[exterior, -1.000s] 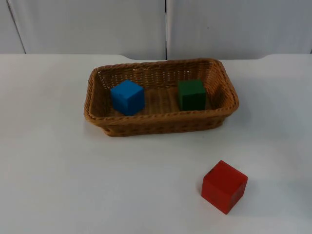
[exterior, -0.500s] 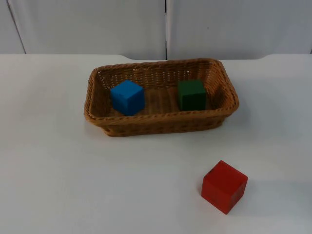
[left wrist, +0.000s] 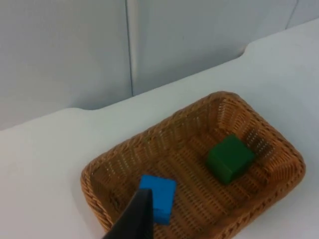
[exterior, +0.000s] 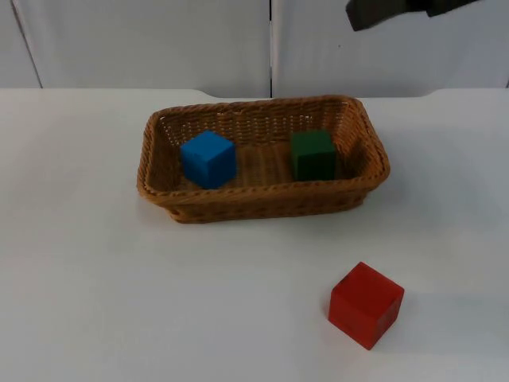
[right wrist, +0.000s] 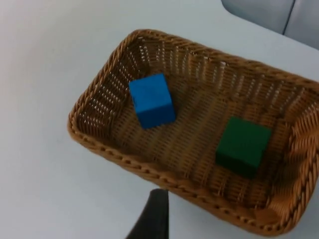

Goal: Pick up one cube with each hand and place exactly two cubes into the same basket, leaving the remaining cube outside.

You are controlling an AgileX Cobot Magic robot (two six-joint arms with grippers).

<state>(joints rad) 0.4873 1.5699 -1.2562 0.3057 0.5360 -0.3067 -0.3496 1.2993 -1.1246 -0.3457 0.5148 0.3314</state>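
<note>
Two cubes sit in my basket [exterior: 262, 203].
Top view adds the red cube [exterior: 366, 304] at 5 o'clock; I cannot tell my grippers' state.

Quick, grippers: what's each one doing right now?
Left gripper: above the wicker basket, by the blue cube; state cannot be told.
Right gripper: above the basket's rim; state cannot be told.

Right arm [exterior: 402, 11] reads as a dark, matte, blocky slab with angular edges, and each wrist view carries one black tapered fingertip, left fingers [left wrist: 133, 220] and right fingers [right wrist: 153, 219], smooth, no markings visible.
</note>
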